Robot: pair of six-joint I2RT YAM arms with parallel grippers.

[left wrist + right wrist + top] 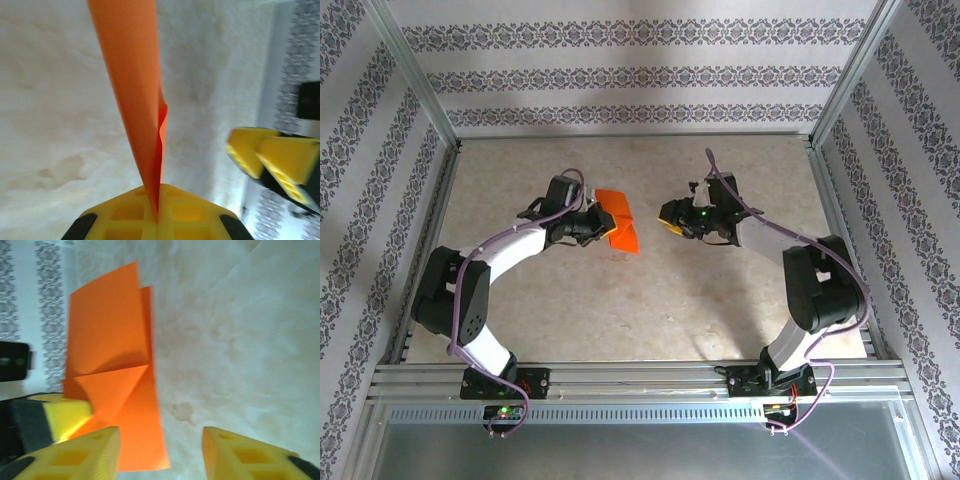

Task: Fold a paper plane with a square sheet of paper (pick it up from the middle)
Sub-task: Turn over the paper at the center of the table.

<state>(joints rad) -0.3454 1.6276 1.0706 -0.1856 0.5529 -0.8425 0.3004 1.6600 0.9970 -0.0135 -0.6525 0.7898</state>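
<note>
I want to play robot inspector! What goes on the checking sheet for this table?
Surface: pale, marbled table, bare around the paper.
Job's things: orange paper, creased, with a triangular flap folded over; not yet a plane.
Clutter: nothing seen.
Grippers: left pincer is shut on the paper's edge; right pincer is open, holds nothing and sits apart from the paper.
Cables: purple cables run along both arms, off the paper.
Surroundings: patterned walls and a metal frame enclose the table.
</note>
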